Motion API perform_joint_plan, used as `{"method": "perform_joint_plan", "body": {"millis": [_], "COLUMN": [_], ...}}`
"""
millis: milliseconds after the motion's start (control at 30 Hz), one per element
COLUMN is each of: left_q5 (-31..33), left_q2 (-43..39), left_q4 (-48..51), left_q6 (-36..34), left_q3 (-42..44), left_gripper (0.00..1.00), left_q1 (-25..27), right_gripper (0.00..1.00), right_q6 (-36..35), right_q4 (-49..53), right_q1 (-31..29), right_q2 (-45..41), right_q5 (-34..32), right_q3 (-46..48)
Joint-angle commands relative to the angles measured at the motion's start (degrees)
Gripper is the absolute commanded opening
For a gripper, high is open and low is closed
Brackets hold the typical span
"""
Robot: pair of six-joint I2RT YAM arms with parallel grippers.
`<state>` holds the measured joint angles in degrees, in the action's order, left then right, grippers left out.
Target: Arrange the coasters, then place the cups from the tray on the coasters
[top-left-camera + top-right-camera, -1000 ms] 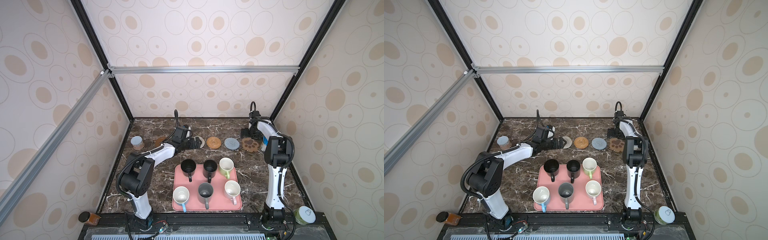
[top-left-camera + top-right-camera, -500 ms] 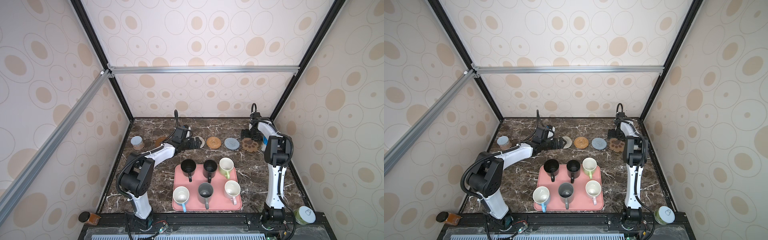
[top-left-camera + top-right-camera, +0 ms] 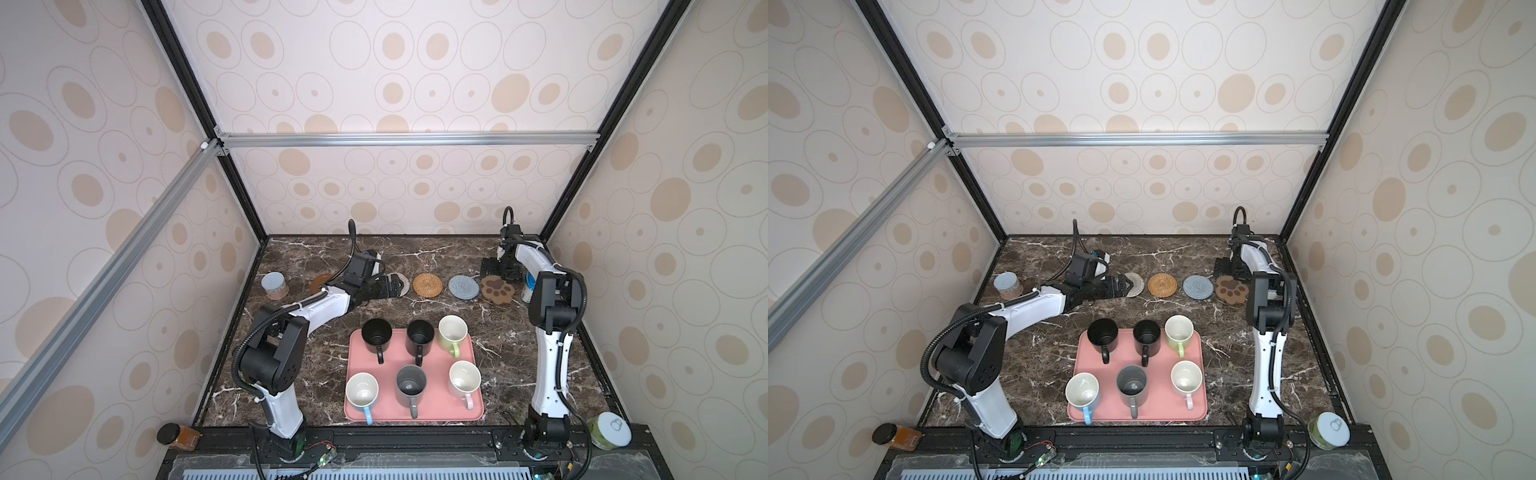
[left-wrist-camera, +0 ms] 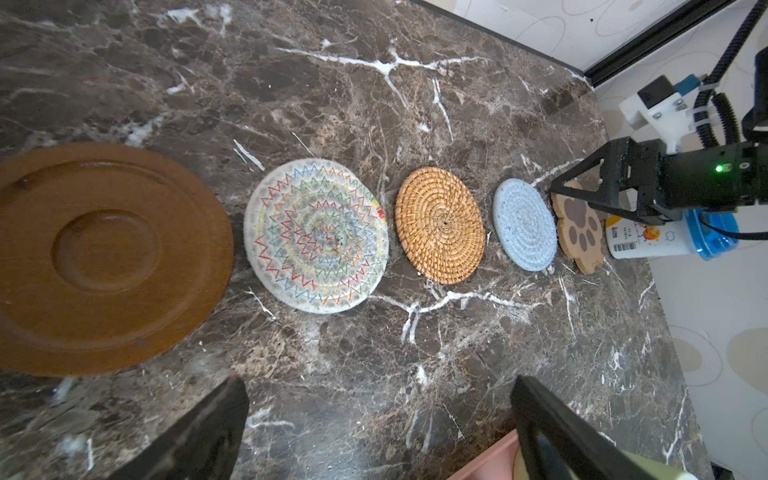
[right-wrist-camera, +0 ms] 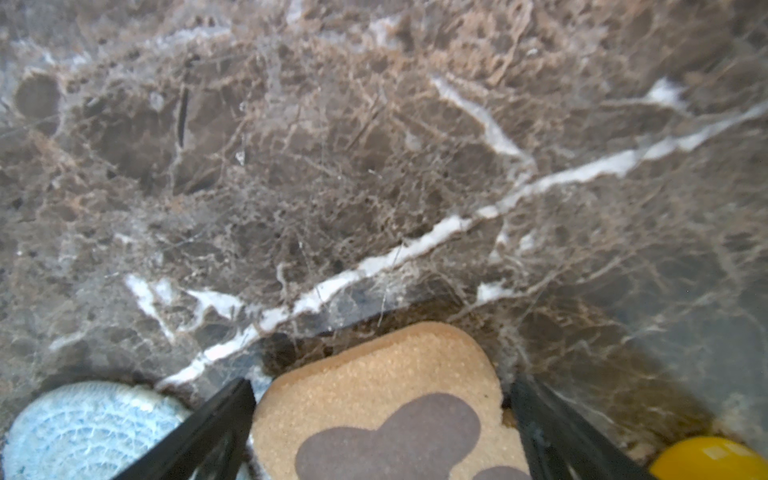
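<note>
The coasters [image 3: 428, 285] lie in a row behind the tray [image 3: 390, 409]. All six cups [image 3: 411, 384] sit on it, waiting. The left gripper [image 3: 390, 286] and right gripper [image 3: 492, 268] are open, holding nothing.

This is a robot test booth, a lab rig dressed to look homely rather than a real kitchen. The walls [image 3: 395, 83] are flat panels papered with beige ovals, held in a frame of black posts [image 3: 240, 187] and a bare aluminium beam [image 3: 407, 139]. Two white-and-black robot arms, the left arm [image 3: 316, 309] and the right arm [image 3: 548, 365], are mounted on a black rail [image 3: 415, 436] along the front edge of a marble-patterned desk [image 3: 511, 345]. Loose cables and a small lit circuit board [image 3: 326, 456] hang there. The household things sit like props: cups [image 3: 453, 330] on a pink tray [image 3: 390, 415] and a row of coasters [image 3: 428, 284].
</note>
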<state>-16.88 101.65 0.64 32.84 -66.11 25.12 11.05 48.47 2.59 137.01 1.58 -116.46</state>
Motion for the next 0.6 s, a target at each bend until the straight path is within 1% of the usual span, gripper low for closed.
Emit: {"method": "perform_joint_plan", "body": {"millis": [0, 333, 467, 567], "left_q5": [-0.5, -0.1, 0.3, 1.0], "left_q2": [-2.3, -3.2, -4.2, -5.4], "left_q4": [-0.7, -0.6, -0.4, 0.1], "left_q6": [0.6, 0.4, 0.4, 0.2], "left_q3": [0.0, 0.2, 0.0, 0.1], "left_gripper": [1.00, 1.00, 1.00, 1.00], "left_q1": [-0.3, -0.3, -0.4, -0.4], "right_gripper": [1.00, 1.00, 1.00, 1.00], "right_q6": [-0.3, -0.9, -1.0, -1.2], "right_q4": [2.8, 4.0, 5.3, 6.0], "right_q1": [-0.1, -0.2, -0.2, -0.4], "right_q2": [-0.7, -2.2, -4.0, -6.9], "right_q5": [-0.1, -0.3, -0.8, -0.4], "right_q3": [-1.1, -3.8, -5.7, -5.6]}}
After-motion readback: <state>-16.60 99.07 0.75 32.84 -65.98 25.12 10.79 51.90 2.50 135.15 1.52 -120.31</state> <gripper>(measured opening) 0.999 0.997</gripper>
